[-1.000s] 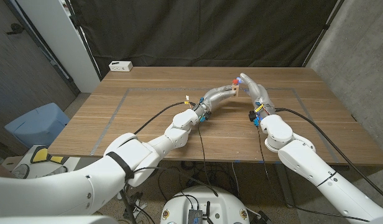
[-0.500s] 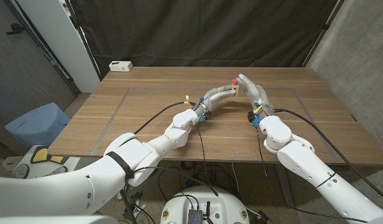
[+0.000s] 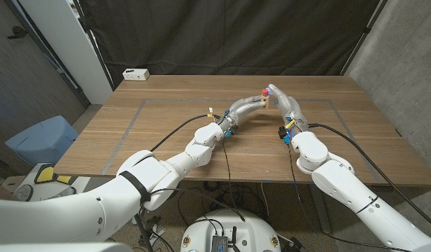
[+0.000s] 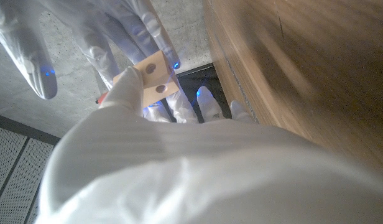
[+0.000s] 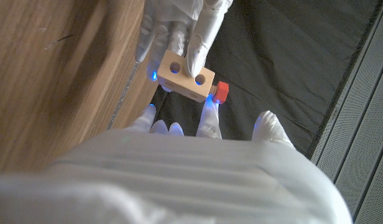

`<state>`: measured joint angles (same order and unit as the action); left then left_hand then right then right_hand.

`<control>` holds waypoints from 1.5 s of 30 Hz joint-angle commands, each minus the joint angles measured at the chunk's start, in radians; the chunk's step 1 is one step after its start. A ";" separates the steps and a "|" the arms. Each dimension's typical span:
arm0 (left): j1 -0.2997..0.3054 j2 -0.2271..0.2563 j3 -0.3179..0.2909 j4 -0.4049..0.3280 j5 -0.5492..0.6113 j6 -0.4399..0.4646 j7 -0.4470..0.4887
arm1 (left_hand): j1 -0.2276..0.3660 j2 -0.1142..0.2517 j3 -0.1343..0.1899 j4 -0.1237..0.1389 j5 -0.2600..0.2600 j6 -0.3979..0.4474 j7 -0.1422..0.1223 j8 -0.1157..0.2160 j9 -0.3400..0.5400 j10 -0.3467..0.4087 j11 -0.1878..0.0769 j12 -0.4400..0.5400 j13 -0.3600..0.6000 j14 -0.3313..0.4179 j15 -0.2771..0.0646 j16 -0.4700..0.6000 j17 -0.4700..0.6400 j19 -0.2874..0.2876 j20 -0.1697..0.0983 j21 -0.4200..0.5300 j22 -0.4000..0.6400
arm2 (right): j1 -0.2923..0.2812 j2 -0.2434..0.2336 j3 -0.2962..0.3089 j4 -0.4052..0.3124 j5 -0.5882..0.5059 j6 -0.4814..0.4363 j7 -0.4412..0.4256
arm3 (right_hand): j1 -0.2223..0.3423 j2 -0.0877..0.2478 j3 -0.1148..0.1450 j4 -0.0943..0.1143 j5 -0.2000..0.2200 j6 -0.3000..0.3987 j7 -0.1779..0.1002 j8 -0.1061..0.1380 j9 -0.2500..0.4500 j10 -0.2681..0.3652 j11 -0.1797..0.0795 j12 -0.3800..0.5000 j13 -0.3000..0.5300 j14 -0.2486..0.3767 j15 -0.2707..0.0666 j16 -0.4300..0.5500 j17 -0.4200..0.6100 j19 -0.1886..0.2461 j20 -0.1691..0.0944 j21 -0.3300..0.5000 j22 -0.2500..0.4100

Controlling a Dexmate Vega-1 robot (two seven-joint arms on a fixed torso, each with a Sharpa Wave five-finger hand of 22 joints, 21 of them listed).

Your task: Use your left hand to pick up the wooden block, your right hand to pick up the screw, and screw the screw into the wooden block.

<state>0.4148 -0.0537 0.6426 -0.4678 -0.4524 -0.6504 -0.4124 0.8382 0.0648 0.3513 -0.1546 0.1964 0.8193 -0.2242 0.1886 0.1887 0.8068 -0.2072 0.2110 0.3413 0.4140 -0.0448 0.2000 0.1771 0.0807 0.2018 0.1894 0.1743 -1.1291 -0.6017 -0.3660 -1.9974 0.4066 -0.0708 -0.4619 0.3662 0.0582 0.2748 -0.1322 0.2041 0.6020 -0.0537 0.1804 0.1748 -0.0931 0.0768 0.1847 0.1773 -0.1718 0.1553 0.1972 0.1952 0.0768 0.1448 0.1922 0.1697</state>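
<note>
Looking down from the head view, the left hand [image 3: 245, 107] and right hand [image 3: 284, 102] meet above the table [image 3: 159, 126], the wooden block [image 3: 265, 102] between them.

Its own wrist view shows the left hand's fingers [image 4: 130, 87] pinching the block's end.

From the right wrist, open fingertips [image 5: 211, 102] are near the red screw [image 5: 221, 91] at the block's side. Both pieces look light, rigid and smooth, so probably prone to slip; gripping the block's flat faces clear of its holes seems wisest.

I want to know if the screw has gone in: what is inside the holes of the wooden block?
In the pale wooden block, held by the left hand, the two facing holes look dark and empty. The red-headed screw, near the right hand, sits at its end; its shaft is hidden.
</note>
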 commanded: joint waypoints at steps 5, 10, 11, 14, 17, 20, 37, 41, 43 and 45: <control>-0.005 -0.009 -0.003 0.019 -0.008 0.008 -0.015 | 0.001 0.008 0.005 0.002 0.003 0.024 0.000 0.008 0.005 0.009 0.001 0.005 0.002 0.008 -0.031 0.002 0.003 0.004 0.001 0.008 0.004 | -0.022 -0.004 0.006 -0.023 -0.010 -0.008 -0.016 | -0.005 0.005 0.001 -0.005 0.001 0.012 0.003 0.006 0.003 0.004 0.002 0.007 0.003 -0.016 0.000 0.006 0.003 -0.002 0.009 0.000 0.002; -0.009 -0.014 -0.005 0.030 -0.010 0.008 -0.021 | 0.002 0.009 0.006 0.002 0.003 0.023 0.000 0.007 0.005 0.009 0.005 0.006 0.003 0.008 -0.031 0.002 0.003 0.006 0.001 0.008 0.004 | -0.025 -0.004 0.007 -0.029 -0.015 -0.015 -0.023 | -0.005 0.005 0.001 -0.006 0.001 0.012 0.003 0.006 0.003 0.005 0.002 0.007 0.003 -0.016 -0.001 0.006 0.003 -0.002 0.008 0.000 0.002; -0.009 -0.015 -0.005 0.032 -0.010 0.007 -0.021 | 0.001 0.009 0.006 0.002 0.003 0.023 0.000 0.007 0.005 0.009 0.005 0.006 0.003 0.008 -0.031 0.002 0.003 0.006 0.002 0.008 0.004 | -0.027 -0.003 0.008 -0.029 -0.014 -0.013 -0.023 | -0.005 0.005 0.001 -0.006 0.001 0.013 0.003 0.006 0.003 0.004 0.002 0.007 0.003 -0.015 0.000 0.006 0.003 -0.002 0.008 0.000 0.002; -0.012 -0.017 -0.005 0.037 -0.010 0.006 -0.023 | 0.001 0.009 0.006 0.002 0.003 0.022 0.000 0.007 0.005 0.009 0.004 0.005 0.002 0.008 -0.031 0.002 0.003 0.005 0.003 0.008 0.004 | -0.030 -0.002 0.009 -0.031 -0.017 -0.016 -0.028 | -0.005 0.005 0.001 -0.006 0.001 0.013 0.002 0.005 0.003 0.003 0.001 0.006 0.003 -0.014 0.000 0.006 0.003 -0.001 0.008 0.000 0.002; -0.012 -0.017 -0.006 0.037 -0.010 0.006 -0.023 | 0.001 0.008 0.006 0.002 0.003 0.024 0.000 0.007 0.005 0.008 0.005 0.005 0.003 0.010 -0.031 0.003 0.003 0.006 0.002 0.008 0.004 | -0.034 -0.001 0.009 -0.034 -0.018 -0.018 -0.032 | -0.005 0.005 0.001 -0.006 0.001 0.013 0.003 0.006 0.003 0.004 0.002 0.006 0.003 -0.014 -0.002 0.007 0.003 -0.001 0.007 0.000 0.002; -0.013 -0.018 -0.007 0.039 -0.011 0.006 -0.025 | 0.001 0.009 0.006 0.002 0.003 0.022 0.000 0.007 0.005 0.008 0.006 0.005 0.002 0.011 -0.030 0.003 0.003 0.006 0.002 0.008 0.004 | -0.036 0.000 0.008 -0.037 -0.020 -0.020 -0.035 | -0.005 0.005 0.001 -0.006 0.001 0.015 0.002 0.006 0.003 0.005 0.002 0.007 0.003 -0.012 -0.002 0.007 0.003 0.001 0.007 0.001 0.002; -0.017 -0.025 -0.017 0.054 -0.020 0.014 -0.036 | 0.001 0.009 0.006 0.002 0.003 0.023 0.000 0.007 0.005 0.007 0.005 0.005 0.003 0.014 -0.034 0.004 0.003 0.007 0.004 0.008 0.004 | -0.049 0.002 0.008 -0.047 -0.021 -0.027 -0.041 | -0.005 0.006 0.002 -0.008 0.001 0.017 0.001 0.005 0.003 0.009 0.001 0.007 0.003 -0.009 -0.003 0.008 0.002 0.003 0.006 0.001 0.002; -0.019 -0.025 -0.017 0.056 -0.019 0.016 -0.036 | 0.001 0.009 0.006 0.002 0.003 0.020 0.000 0.006 0.005 0.007 0.003 0.005 0.003 0.014 -0.033 0.004 0.003 0.007 0.004 0.008 0.004 | -0.049 -0.001 0.005 -0.053 -0.026 -0.034 -0.043 | -0.005 0.007 0.002 -0.008 0.001 0.017 0.001 0.005 0.003 0.009 0.000 0.007 0.003 -0.009 -0.003 0.008 0.002 0.004 0.007 0.001 0.002; -0.020 -0.025 -0.017 0.058 -0.018 0.016 -0.035 | 0.001 0.008 0.006 0.002 0.003 0.022 0.001 0.007 0.005 0.007 0.007 0.005 0.004 0.014 -0.033 0.003 0.003 0.007 0.004 0.008 0.004 | -0.049 -0.002 0.003 -0.055 -0.028 -0.036 -0.043 | -0.005 0.007 0.003 -0.008 0.001 0.018 0.001 0.006 0.003 0.009 -0.001 0.007 0.003 -0.009 -0.003 0.008 0.002 0.004 0.006 0.001 0.002; -0.022 -0.026 -0.018 0.060 -0.018 0.018 -0.036 | 0.001 0.009 0.006 0.002 0.003 0.023 0.000 0.007 0.005 0.009 0.006 0.006 0.003 0.014 -0.032 0.004 0.003 0.007 0.004 0.008 0.004 | -0.049 -0.003 0.002 -0.058 -0.031 -0.039 -0.043 | -0.005 0.007 0.003 -0.008 0.001 0.019 0.001 0.006 0.003 0.009 0.000 0.007 0.003 -0.009 -0.003 0.008 0.002 0.004 0.007 0.001 0.002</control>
<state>0.3976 -0.0769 0.6278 -0.4159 -0.4696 -0.6365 -0.4447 0.8387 0.0637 0.3505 -0.1558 0.1946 0.8273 -0.2322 0.1886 0.1887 0.8122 -0.2017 0.2101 0.3417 0.4177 -0.0485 0.2000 0.1766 0.0807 0.2018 0.1895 0.1744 -1.1751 -0.6013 -0.3581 -2.0453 0.3845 -0.0989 -0.5027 0.3622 0.0622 0.2748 -0.1322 0.2042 0.6127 -0.0540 0.1814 0.1740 -0.0856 0.0768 0.1848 0.1774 -0.1718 0.1553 0.1973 0.1955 0.0768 0.1448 0.1922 0.1697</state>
